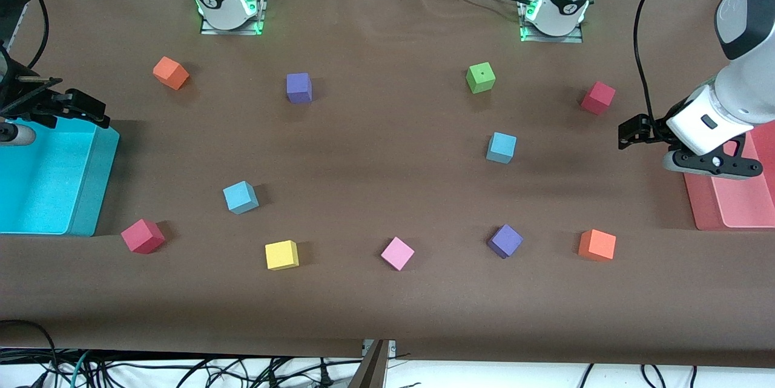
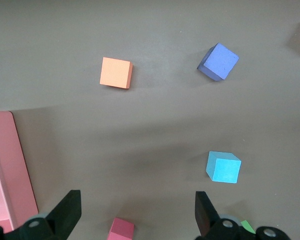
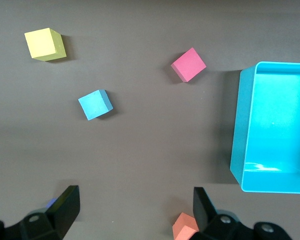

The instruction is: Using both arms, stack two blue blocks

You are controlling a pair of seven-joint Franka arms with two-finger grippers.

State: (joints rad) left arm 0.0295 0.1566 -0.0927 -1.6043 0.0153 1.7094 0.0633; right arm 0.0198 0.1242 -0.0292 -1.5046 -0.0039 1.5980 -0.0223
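Brown cloth-covered table, large cyan plastic bin at the right arm's edge, right black two-finger gripper over it, fingers apart, left black two-finger gripper spread wide over the pink tray at the left arm's edge, one light-blue foam cube mid-table toward the left gripper, other light-blue foam cube toward the right gripper, both untouched.

The cyan bin runs off the edge of the front view, so only part of it shows. The pink tray is cut off too, and the left gripper hangs over one end of it. The right gripper sits at the edge, with its arm mostly out of the picture. In the left wrist view, a green block peeks out by a finger.
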